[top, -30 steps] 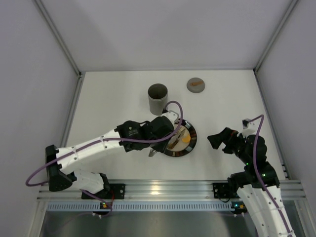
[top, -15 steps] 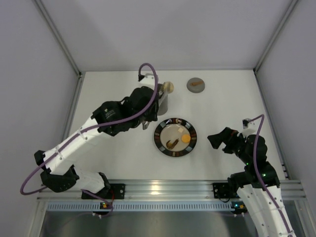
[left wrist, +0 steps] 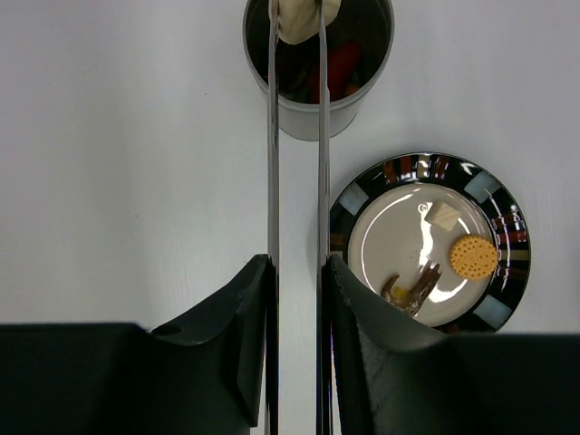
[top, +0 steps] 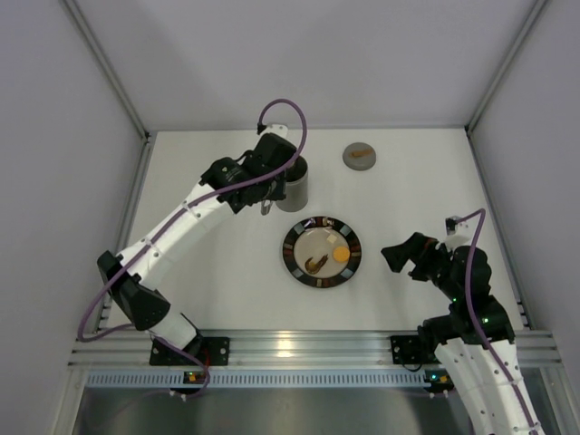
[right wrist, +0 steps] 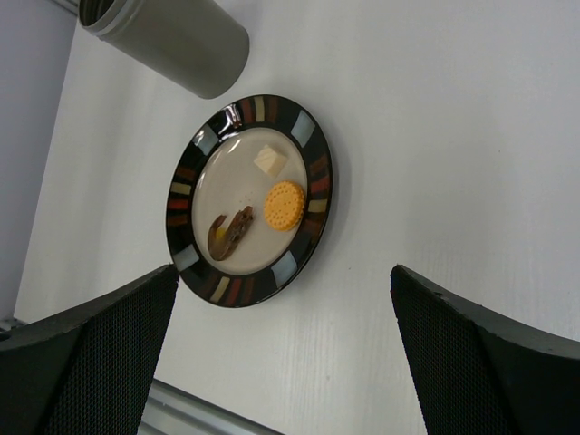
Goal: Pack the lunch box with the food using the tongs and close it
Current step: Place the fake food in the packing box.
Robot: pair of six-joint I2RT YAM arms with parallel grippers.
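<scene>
1. left gripper (left wrist: pixel 297 272): jaws clamped on the tongs (left wrist: pixel 273 136), one finger pressing against the outside of each arm. the two slim arms ran nearly parallel toward 12 o'clock in the left wrist view.

2. tong tips: pinched on a cream food piece (left wrist: pixel 304 18) at the mouth of the lunch box (left wrist: pixel 317 113). whether the piece sat above the rim or below it could not be told.

3. lunch box: stood upright and uncovered on the worktop (top: pixel 408 199), at 11 o'clock from the plate (top: pixel 319 279) and just apart from it. a red piece (left wrist: pixel 340 68) and some darker pieces lay inside.

4. lid (top: pixel 360 156): lay flat on the worktop at 1 o'clock from the plate and at 3 o'clock from the lunch box, well apart from both.

5. plate contents: a round orange cracker (right wrist: pixel 285 205), a cream cube (right wrist: pixel 269 159) at 11 o'clock from it, and a brown piece (right wrist: pixel 231 231) at 8 o'clock from it. none touched another.

6. right gripper (top: pixel 405 256): jaws spread wide and holding nothing, positioned at 3 o'clock from the plate and facing it, clear of the rim.
</scene>
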